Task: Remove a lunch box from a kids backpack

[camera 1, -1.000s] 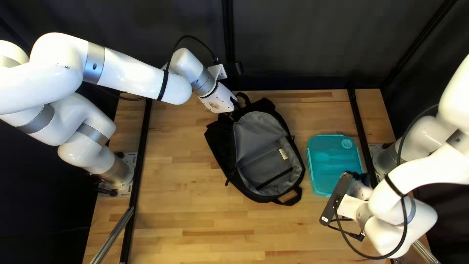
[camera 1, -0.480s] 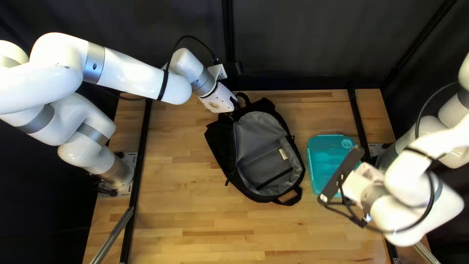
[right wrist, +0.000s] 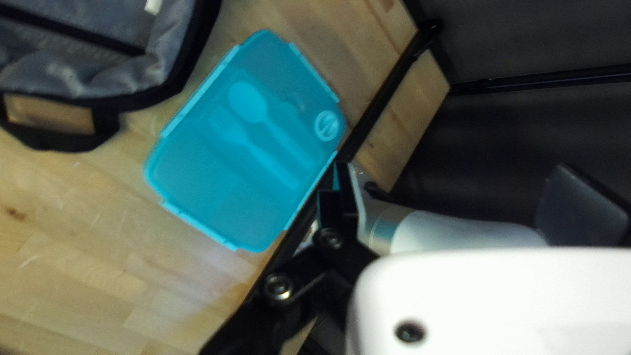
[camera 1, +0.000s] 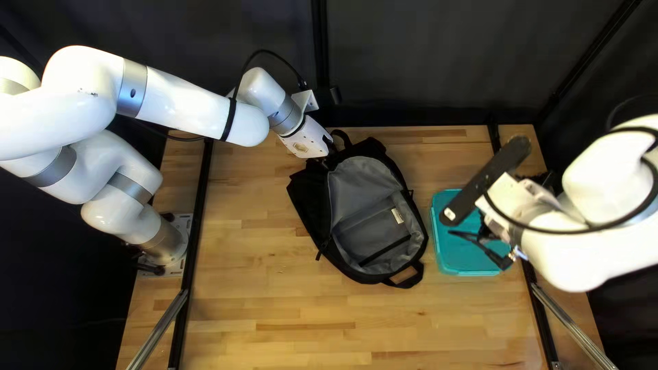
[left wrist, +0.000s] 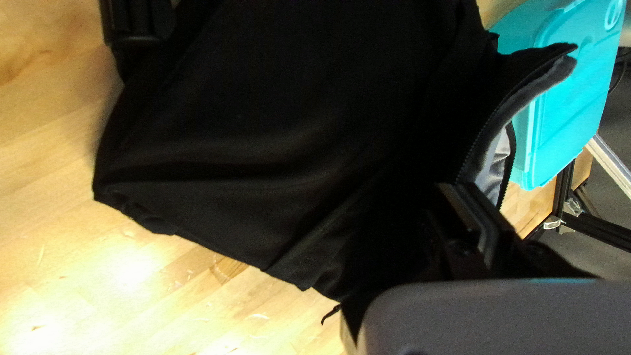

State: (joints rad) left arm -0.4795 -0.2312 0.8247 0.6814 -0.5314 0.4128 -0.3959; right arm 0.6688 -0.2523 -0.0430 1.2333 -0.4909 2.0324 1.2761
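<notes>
"What's the lunch box (right wrist: 197,154) like?"
"Teal, see-through lid on, round mark near one corner. Just one, on the tabletop (camera 1: 295,301), beside the one open black backpack (camera 1: 305,202)."
"Labels?"
"One pale tag (camera 1: 397,216) inside, too small to read."
"Fingers?"
"Left gripper's (camera 1: 327,154) pinch the backpack's edge; right gripper's (camera 1: 538,183) are spread wide."

Backpack (camera 1: 307,199) black, its lining (camera 1: 363,179) grey; lunch box (camera 1: 466,260) turquoise; table (camera 1: 274,301) tan, plank-patterned
</notes>
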